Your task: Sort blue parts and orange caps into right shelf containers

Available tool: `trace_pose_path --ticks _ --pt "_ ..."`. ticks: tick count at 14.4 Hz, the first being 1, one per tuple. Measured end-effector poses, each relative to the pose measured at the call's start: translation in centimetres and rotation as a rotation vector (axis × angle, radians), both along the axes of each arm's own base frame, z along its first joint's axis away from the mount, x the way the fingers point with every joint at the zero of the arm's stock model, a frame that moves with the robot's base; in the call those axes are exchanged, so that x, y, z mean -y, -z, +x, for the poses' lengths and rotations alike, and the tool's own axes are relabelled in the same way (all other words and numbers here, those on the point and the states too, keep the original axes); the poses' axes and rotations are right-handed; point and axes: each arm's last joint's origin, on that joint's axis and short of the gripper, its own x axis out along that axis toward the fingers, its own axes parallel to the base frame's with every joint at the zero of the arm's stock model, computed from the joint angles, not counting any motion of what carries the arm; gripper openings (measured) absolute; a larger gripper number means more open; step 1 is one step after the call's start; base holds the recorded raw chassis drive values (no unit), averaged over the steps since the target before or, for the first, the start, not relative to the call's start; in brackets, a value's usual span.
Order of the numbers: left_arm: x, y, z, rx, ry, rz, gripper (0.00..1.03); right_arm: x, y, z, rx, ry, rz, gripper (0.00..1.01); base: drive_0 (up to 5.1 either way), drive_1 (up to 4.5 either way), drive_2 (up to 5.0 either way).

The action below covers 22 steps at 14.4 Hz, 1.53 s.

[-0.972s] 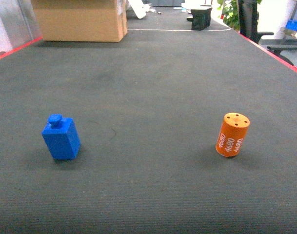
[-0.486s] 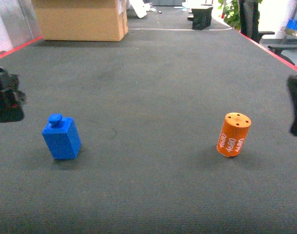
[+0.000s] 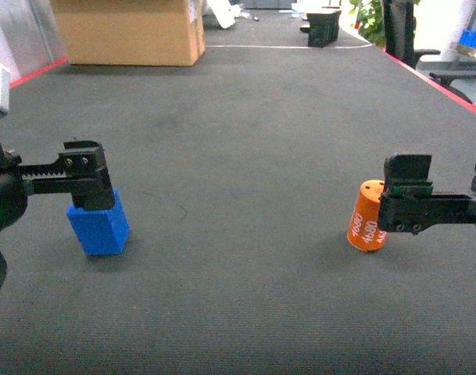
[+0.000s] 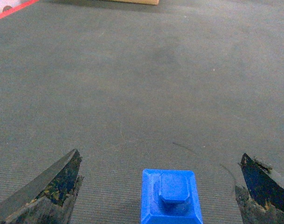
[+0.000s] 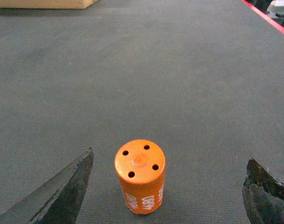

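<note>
The orange cap (image 3: 367,224) stands upright on the right side of the dark bench (image 3: 245,156), and the blue part (image 3: 98,226) stands on the left side, well apart from it. We have a hand over each one. Our left hand (image 4: 162,186) is spread wide, its fingers (image 4: 58,179) flanking the blue part without touching it, the part sitting midway between them so a squeeze should catch it squarely. Our right hand (image 5: 172,189) is likewise wide apart around the cap, though the cap sits nearer the left finger (image 5: 69,186), so we judge a small sideways shift would help before closing. Neither piece is gripped yet. The shelf crates are just in view at the far right. A cardboard box (image 3: 128,31) sits at the far end.
</note>
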Motion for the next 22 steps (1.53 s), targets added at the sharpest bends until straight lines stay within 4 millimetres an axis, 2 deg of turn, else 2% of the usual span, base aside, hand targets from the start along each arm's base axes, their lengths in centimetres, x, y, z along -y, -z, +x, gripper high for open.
trace_pose_path --ticks 2,4,5,7,10,11,14,16,20,22 --pt "0.3 1.2 1.1 -0.026 0.005 -0.003 0.98 -0.2 1.1 0.5 -0.034 0.003 0.004 0.98 0.0 0.0 0.0" --pt "0.7 6.3 3.1 -0.145 0.021 0.002 0.98 -1.0 4.8 2.2 -0.122 0.007 0.008 0.98 0.0 0.0 0.0" --pt "0.7 7.4 3.8 -0.175 0.017 0.006 0.98 -1.4 5.6 4.0 -0.135 0.016 0.014 0.98 0.0 0.0 0.0" --pt "0.6 7.6 4.3 -0.182 0.011 0.006 0.98 -1.6 6.5 5.3 -0.168 0.027 0.016 0.98 0.0 0.0 0.0" --pt "0.7 7.8 4.9 -0.185 0.01 0.005 0.98 -1.9 6.7 6.6 -0.178 0.035 0.011 0.98 0.0 0.0 0.0" --pt "0.7 7.7 5.0 -0.189 0.01 0.004 0.98 -2.0 6.8 6.7 -0.183 0.042 0.007 0.95 0.0 0.0 0.0" --pt "0.8 7.7 5.2 -0.191 0.009 0.004 0.98 -2.0 7.0 7.0 -0.191 0.064 -0.004 0.62 0.0 0.0 0.0" --pt "0.8 7.8 5.3 -0.198 0.01 0.005 0.82 -2.0 7.1 7.1 -0.193 0.065 -0.005 0.47 0.0 0.0 0.0" --pt "1.0 7.9 5.3 -0.208 0.019 0.006 0.47 -2.0 7.1 7.1 -0.189 0.064 -0.003 0.46 0.0 0.0 0.0" --pt "1.0 7.8 5.4 -0.202 0.017 0.0 0.43 -1.9 7.1 6.9 -0.182 0.065 -0.001 0.46 0.0 0.0 0.0"
